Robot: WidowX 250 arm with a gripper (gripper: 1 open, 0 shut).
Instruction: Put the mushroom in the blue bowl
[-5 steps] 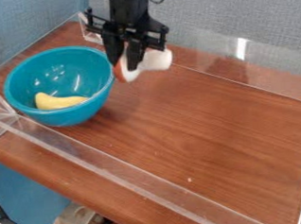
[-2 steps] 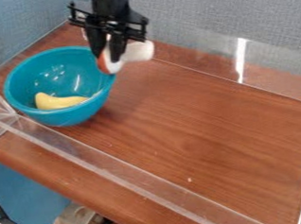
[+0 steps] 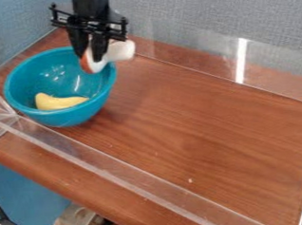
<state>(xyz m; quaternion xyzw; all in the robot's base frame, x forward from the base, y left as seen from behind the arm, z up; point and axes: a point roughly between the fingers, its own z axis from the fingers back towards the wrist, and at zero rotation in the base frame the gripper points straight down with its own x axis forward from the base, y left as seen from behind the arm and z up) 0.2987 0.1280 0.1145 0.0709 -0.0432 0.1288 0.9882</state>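
The blue bowl (image 3: pixel 61 86) sits at the left end of the wooden table and holds a yellow curved piece (image 3: pixel 58 101). My gripper (image 3: pixel 95 58) hangs just above the bowl's far right rim, shut on the mushroom (image 3: pixel 103 56). Its reddish cap points down toward the bowl and its cream stem sticks out to the right between the black fingers (image 3: pixel 86 46). The mushroom is in the air, clear of the table and bowl.
A clear acrylic wall (image 3: pixel 144 186) runs along the table's front edge, with more clear panels at the back right (image 3: pixel 246 57) and left. The brown wooden tabletop (image 3: pixel 205 121) stretches to the right of the bowl.
My gripper has carried the mushroom leftward, from beside the bowl's right side to above its far right rim. The bowl and yellow piece have stayed put.
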